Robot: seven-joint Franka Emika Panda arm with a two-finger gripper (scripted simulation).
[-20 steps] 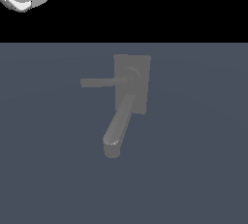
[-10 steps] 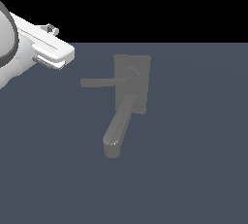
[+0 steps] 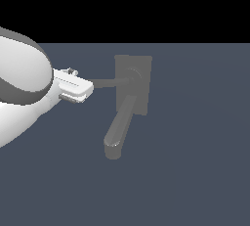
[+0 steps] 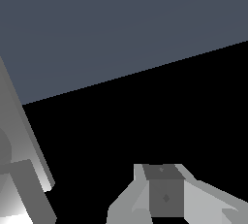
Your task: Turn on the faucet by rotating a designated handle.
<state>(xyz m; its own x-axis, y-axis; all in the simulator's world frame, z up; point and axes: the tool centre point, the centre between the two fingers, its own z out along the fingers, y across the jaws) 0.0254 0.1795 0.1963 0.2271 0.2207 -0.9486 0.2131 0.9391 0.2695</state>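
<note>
Since half a second ago, the white robot arm has been brought in from the exterior view's left, so that its white gripper (image 3: 84, 91) now sits at the free end of the thin flat grey bar handle (image 3: 111, 82); the handle runs level from a round hub on the matte grey faucet (image 3: 133, 84), whose flat rectangular back plate stands near the middle of the dark grey floor (image 3: 195, 161); the thick rounded spout (image 3: 118, 129) reaches forward and down; whether the jaws are parted or closed cannot be told; in the wrist view one grey fingertip (image 4: 164, 196) is seen beside the faucet plate (image 4: 19, 140).
</note>
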